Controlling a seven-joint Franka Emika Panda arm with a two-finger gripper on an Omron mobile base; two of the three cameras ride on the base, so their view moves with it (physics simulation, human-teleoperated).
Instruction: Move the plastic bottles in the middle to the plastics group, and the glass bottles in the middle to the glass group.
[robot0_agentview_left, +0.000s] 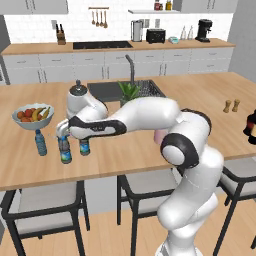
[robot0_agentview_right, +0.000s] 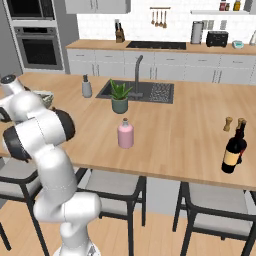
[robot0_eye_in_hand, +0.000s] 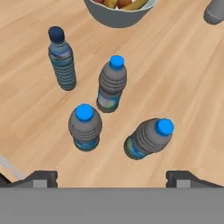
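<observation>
The pincer (robot0_eye_in_hand: 112, 177) hung above the plastics group (robot0_eye_in_hand: 109, 105) at the left end of the worktop (robot0_agentview_left: 150, 155), its two dark tips set wide apart with nothing between them. In the hand view, four small water bottles stood upright near the fruit bowl (robot0_eye_in_hand: 118, 15): three grey-bodied with bright blue caps, and one paler blue bottle (robot0_eye_in_hand: 62, 61) slightly apart. The remaining middle item, the pink glass bottle (robot0_agentview_right: 125, 134), stood alone mid-worktop, in front of the potted plant (robot0_agentview_right: 120, 96) and well apart from the dark glass bottles (robot0_agentview_right: 233, 150) at the right end. The pink bottle would probably be heavy, rigid, smooth and breakable; the wide body below the shoulders appeared the safest place to grip. In the left base view the arm hid most of it.
</observation>
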